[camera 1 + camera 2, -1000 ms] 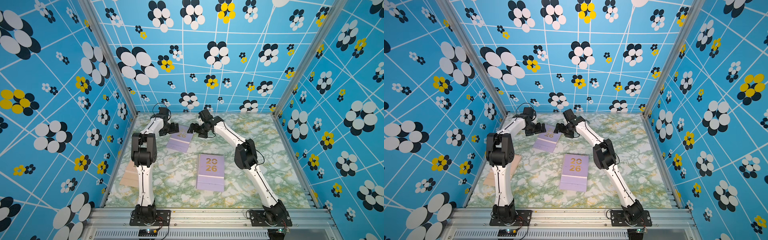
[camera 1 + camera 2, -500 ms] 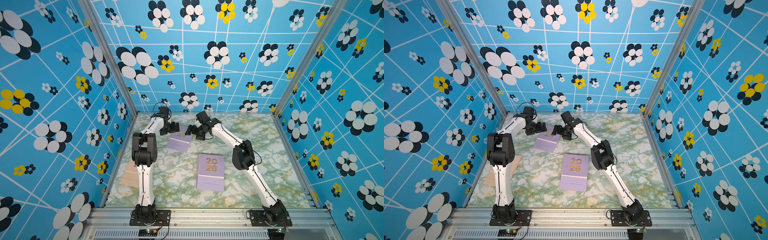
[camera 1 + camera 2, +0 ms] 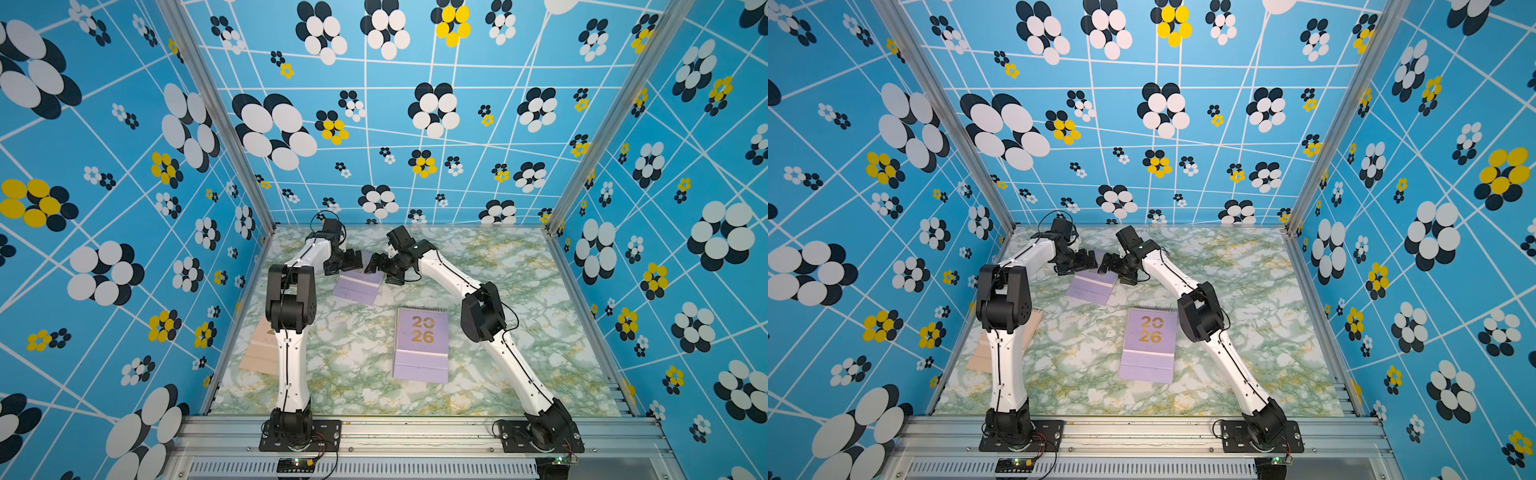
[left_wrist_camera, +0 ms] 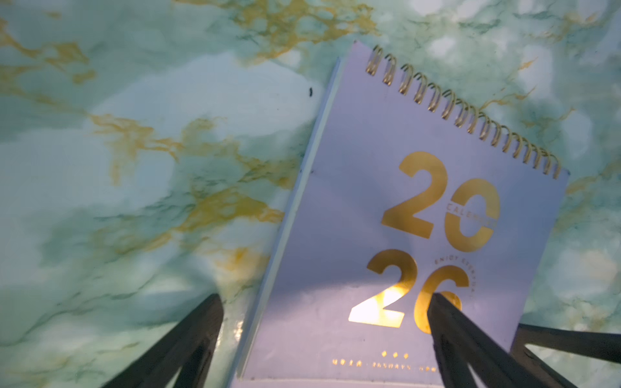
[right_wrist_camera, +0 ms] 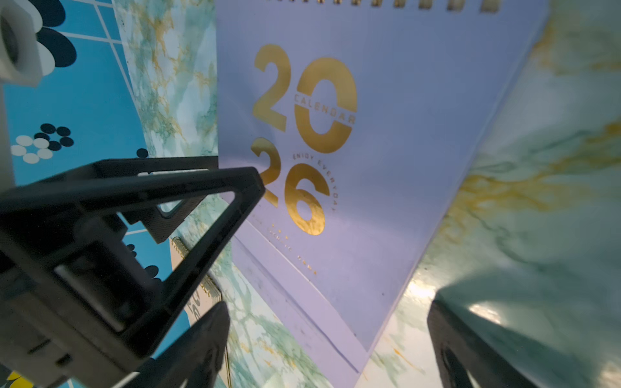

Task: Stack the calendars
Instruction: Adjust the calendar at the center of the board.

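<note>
Both pincers wide, empty: left gripper (image 3: 348, 261), right gripper (image 3: 375, 264) flank far lavender calendar (image 3: 358, 287), 11 o'clock on table (image 3: 519, 291). Pickup approach. Next, likely: pinch edges, lift, carry onto near lavender calendar (image 3: 422, 345), 5 o'clock from it.

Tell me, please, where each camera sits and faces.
Top view: high over the near edge, looking down on the marbled table; left arm, right arm.
Top view: alongside, same aim, same arms, far lavender calendar.
Left wrist: looks down at it past the left gripper.
Right wrist: likewise, past the right gripper; left gripper too.
Wrists share that calendar.
</note>
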Robot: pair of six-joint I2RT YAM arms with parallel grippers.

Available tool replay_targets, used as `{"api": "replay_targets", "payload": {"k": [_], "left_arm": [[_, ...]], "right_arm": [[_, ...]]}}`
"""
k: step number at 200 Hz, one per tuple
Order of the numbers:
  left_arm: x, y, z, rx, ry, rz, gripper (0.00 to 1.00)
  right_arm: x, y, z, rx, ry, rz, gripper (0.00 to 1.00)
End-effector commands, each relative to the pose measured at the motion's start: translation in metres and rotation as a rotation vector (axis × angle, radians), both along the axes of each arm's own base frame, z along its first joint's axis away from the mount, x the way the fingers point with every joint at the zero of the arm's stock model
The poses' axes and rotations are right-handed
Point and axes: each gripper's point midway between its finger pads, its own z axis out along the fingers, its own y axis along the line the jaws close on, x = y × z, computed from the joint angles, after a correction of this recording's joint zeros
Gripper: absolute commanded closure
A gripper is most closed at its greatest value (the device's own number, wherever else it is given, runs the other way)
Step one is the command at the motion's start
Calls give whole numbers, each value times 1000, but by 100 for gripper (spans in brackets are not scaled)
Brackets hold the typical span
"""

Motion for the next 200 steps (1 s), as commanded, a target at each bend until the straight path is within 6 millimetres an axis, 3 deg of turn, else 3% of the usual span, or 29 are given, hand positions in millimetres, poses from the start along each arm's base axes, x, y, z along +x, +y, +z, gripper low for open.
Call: {"api": "replay_targets", "payload": {"k": [1, 86, 138, 200], "left_arm": [[-17, -12, -12, -36, 51, -9, 4], [-44, -23, -7, -107, 36, -41, 7], [-63, -25, -6, -155, 35, -73, 17], [-74, -25, 9, -199, 0, -92, 23]], "right_arm": [[-3, 8, -5, 10, 11, 2, 6], [-8, 14, -6, 14, 13, 17, 7], [-11, 14, -4, 5, 5, 35, 7], [-13, 14, -4, 7, 6, 48, 7]]}}
